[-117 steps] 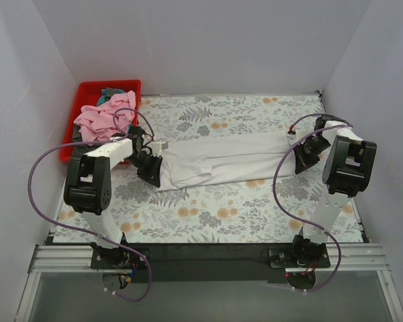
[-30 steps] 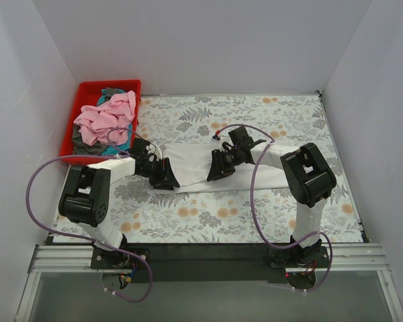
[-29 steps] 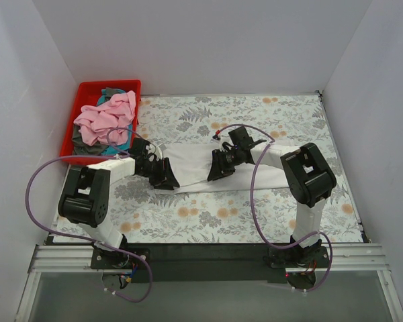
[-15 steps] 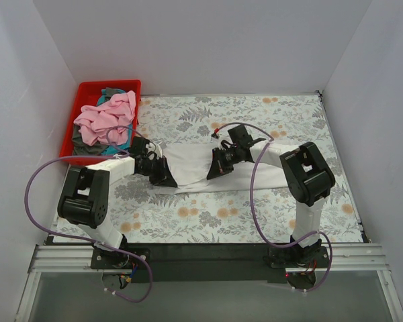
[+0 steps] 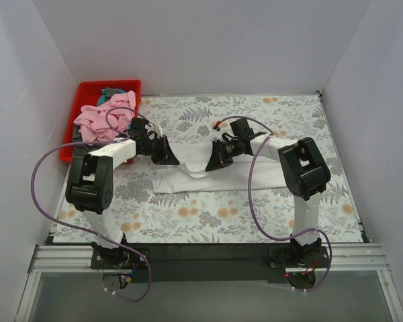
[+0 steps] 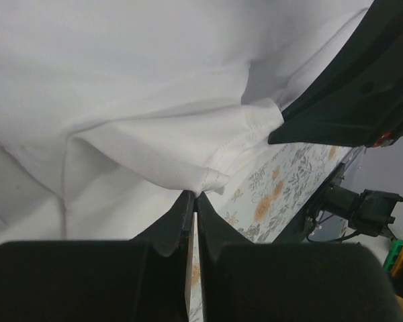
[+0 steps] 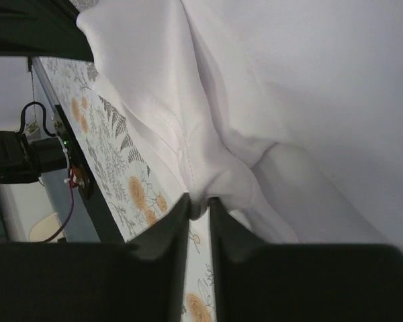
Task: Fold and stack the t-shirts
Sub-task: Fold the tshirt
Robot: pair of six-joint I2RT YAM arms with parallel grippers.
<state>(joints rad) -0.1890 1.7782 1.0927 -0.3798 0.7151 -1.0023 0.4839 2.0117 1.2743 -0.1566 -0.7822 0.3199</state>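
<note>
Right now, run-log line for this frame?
phase: folding white t-shirt | left fingers: shut on its hem | right fingers: shut on its fold | red bin: pink t-shirt piled inside

The counter (image 5: 269,201) before me wears a pale cloth printed with grey fern leaves and orange blossoms; a metal rail (image 5: 363,256) runs along its near edge; plain white panels close it in, a back wall (image 5: 201,47), a left wall (image 5: 20,134), a right wall (image 5: 383,134); the light is soft and even; a red bin (image 5: 87,86) sits in the far-left corner.

Even, bright light; wrist-view foregrounds dark and blurred.
</note>
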